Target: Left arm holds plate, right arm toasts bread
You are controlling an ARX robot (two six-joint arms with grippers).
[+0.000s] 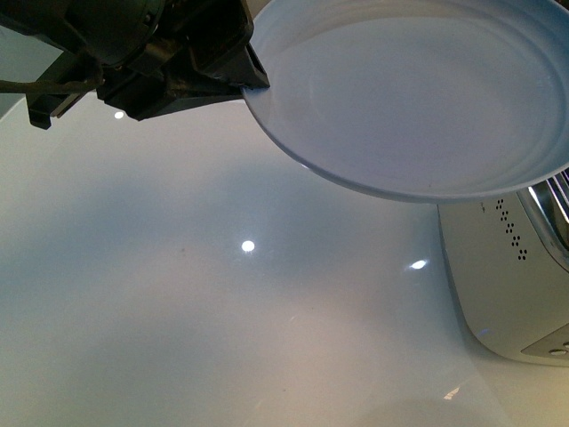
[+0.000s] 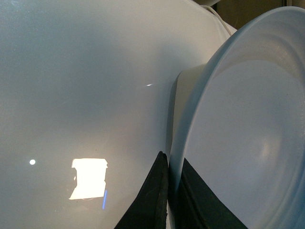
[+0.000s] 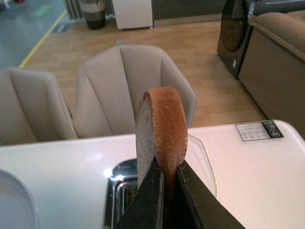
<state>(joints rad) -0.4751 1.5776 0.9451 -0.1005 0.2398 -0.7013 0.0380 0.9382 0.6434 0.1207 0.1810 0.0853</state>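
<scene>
Over white table (image 1: 178, 311), left jaws pinch plate (image 1: 418, 98); right wrist view alone shows jaws clenching bread (image 3: 162, 129).

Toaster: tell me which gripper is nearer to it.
Right. The right gripper holds the bread just above the toaster; the left gripper grips the plate off to its left.

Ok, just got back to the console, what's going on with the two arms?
The left end effector grips the plate by its rim, holding it tilted in the air above the white table. The right end effector is clamped on the bread slice, held upright over the toaster, not in its slots.
</scene>
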